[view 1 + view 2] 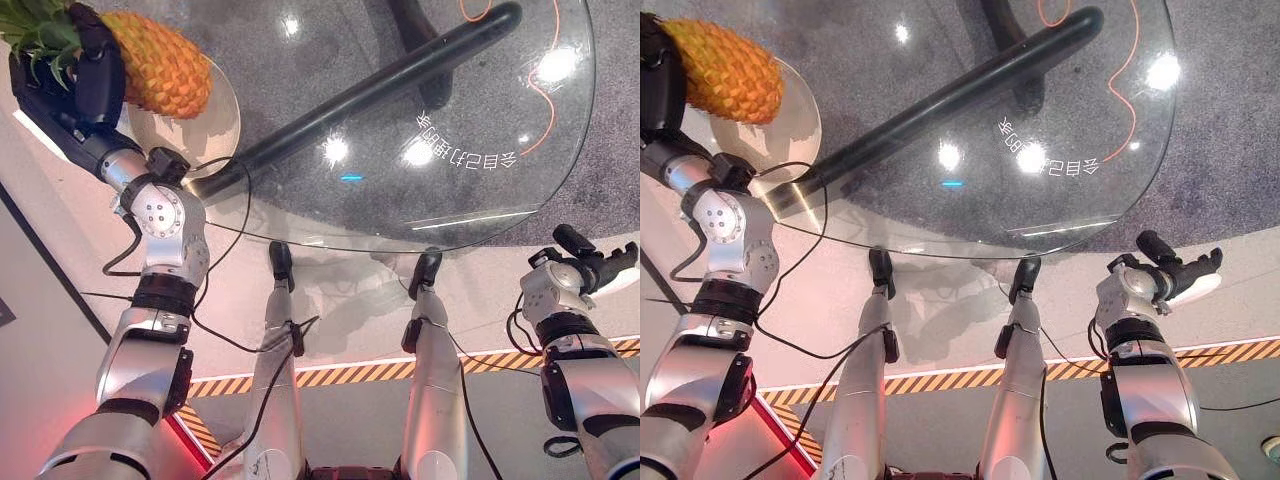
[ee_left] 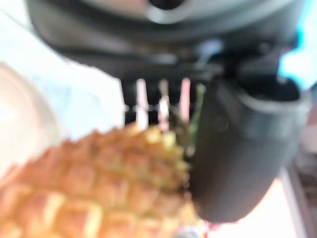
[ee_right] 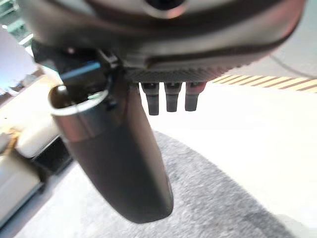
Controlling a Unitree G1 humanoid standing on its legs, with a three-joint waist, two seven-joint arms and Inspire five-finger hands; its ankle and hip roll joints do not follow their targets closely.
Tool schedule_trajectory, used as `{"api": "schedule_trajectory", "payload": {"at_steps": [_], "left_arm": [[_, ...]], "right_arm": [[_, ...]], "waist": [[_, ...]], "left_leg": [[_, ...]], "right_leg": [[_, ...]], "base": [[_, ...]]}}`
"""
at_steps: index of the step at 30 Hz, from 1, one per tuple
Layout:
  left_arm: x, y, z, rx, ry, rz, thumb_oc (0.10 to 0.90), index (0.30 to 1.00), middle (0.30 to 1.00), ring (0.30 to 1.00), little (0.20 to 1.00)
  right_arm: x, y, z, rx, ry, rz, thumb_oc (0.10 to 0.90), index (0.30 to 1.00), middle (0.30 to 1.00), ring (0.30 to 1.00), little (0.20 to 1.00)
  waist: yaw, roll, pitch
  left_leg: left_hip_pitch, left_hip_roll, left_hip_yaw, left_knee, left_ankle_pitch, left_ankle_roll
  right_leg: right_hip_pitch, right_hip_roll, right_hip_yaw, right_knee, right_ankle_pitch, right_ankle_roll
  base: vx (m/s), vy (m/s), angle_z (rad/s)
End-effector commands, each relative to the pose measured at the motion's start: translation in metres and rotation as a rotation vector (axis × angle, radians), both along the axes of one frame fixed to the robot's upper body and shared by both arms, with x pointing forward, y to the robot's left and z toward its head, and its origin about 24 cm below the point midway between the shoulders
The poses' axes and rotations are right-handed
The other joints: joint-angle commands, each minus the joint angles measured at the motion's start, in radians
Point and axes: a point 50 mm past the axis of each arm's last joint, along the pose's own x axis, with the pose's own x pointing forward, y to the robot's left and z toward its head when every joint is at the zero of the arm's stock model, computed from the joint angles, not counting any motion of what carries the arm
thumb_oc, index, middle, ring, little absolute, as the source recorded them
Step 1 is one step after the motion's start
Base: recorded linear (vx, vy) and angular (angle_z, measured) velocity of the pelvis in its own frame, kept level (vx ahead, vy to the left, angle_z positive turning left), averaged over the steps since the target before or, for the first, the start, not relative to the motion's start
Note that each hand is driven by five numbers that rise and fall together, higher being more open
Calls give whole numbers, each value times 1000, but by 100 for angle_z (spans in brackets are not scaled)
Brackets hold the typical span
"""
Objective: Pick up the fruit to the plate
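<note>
A yellow-orange pineapple (image 1: 165,60) with a green leafy crown is in my left hand (image 1: 95,70) at the far left of the glass table. The dark fingers and thumb curl round it near the crown. In the left wrist view the pineapple (image 2: 89,188) lies against the thumb (image 2: 242,148). A cream-white round plate (image 1: 215,135) sits just beneath the fruit; whether they touch I cannot tell. The pineapple (image 1: 725,70) overlaps the plate (image 1: 800,130) in the right eye view too. My right hand (image 1: 595,262) hangs off the table's near right edge, fingers straight, holding nothing.
The round glass table (image 1: 480,200) has a black bar-shaped base (image 1: 380,85) showing through its top, and grey carpet lies beneath. An orange cable (image 1: 545,90) runs on the floor at the far right. Yellow-black striped tape (image 1: 350,375) marks the floor near me.
</note>
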Motion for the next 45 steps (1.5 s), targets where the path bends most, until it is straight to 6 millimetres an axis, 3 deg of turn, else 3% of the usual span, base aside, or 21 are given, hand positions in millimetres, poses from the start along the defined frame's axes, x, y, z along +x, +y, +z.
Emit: {"api": "schedule_trajectory", "payload": {"at_steps": [1,15,45], "left_arm": [[-27,17,73,87,-313,141,100,300,300,300,200],[-28,32,68,30,-269,380,100,300,300,300,200],[-22,47,71,69,-170,495,100,300,300,300,200]], "right_arm": [[-25,-43,15,-107,34,-115,800,900,900,900,900],[-22,-40,11,-183,90,-42,800,900,900,900,900],[-6,-25,23,-235,41,27,800,900,900,900,900]], "waist": [[31,-28,-25],[16,-32,-25],[-9,-51,-25]], "left_leg": [[6,25,-11,50,-68,-20],[-4,25,-10,75,-93,-20],[-43,30,-9,90,-96,-19]], "right_leg": [[17,-8,-51,-28,26,18],[4,0,-39,-13,1,12],[-33,22,-18,-10,-5,0]], "base": [[0,0,0],[0,8,0],[0,0,0]]}}
